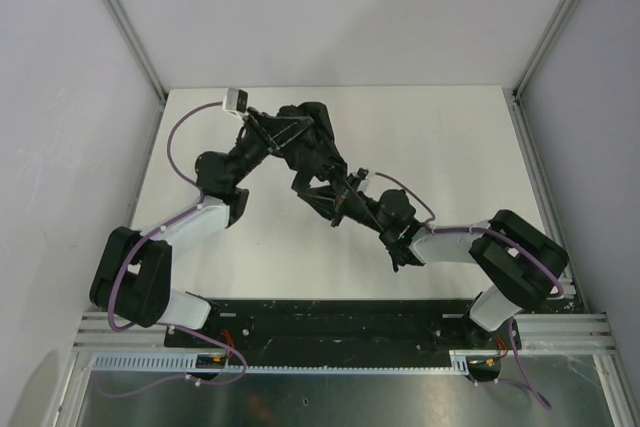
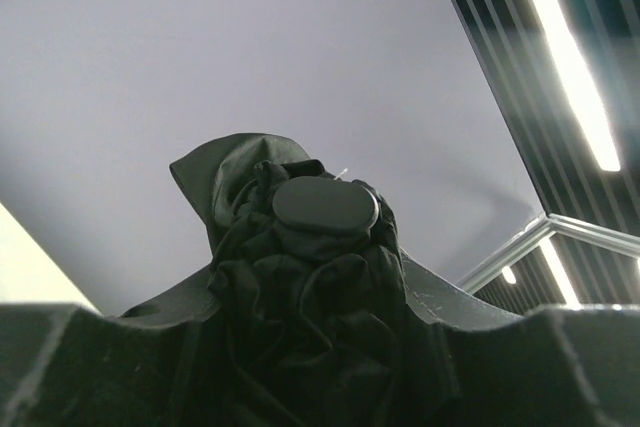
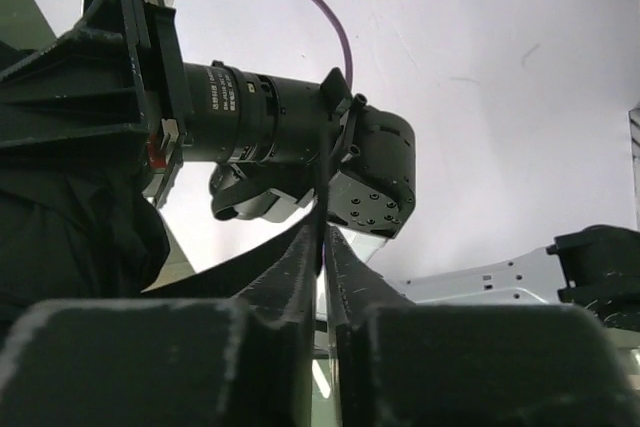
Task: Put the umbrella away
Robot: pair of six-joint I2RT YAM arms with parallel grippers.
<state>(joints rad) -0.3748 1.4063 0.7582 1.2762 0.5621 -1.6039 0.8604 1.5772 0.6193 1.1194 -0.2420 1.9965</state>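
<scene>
The umbrella (image 1: 316, 153) is a black bundle held above the middle of the white table (image 1: 440, 147), between the two arms. My left gripper (image 1: 287, 135) is shut on its upper end. In the left wrist view, bunched black fabric and the round end cap of the umbrella (image 2: 325, 207) fill the space between the fingers of the left gripper (image 2: 315, 292). My right gripper (image 1: 348, 203) is at the lower end. Its jaws (image 3: 325, 237) are pressed together on a thin black strip (image 3: 323, 177) of the umbrella; loose fabric (image 3: 70, 237) hangs to the left.
The left arm's wrist camera (image 3: 240, 117) and joint housing (image 3: 375, 172) hang close in front of the right gripper. Grey walls and aluminium posts (image 1: 120, 17) enclose the table on three sides. The arm bases stand on a black rail (image 1: 330, 322) at the near edge.
</scene>
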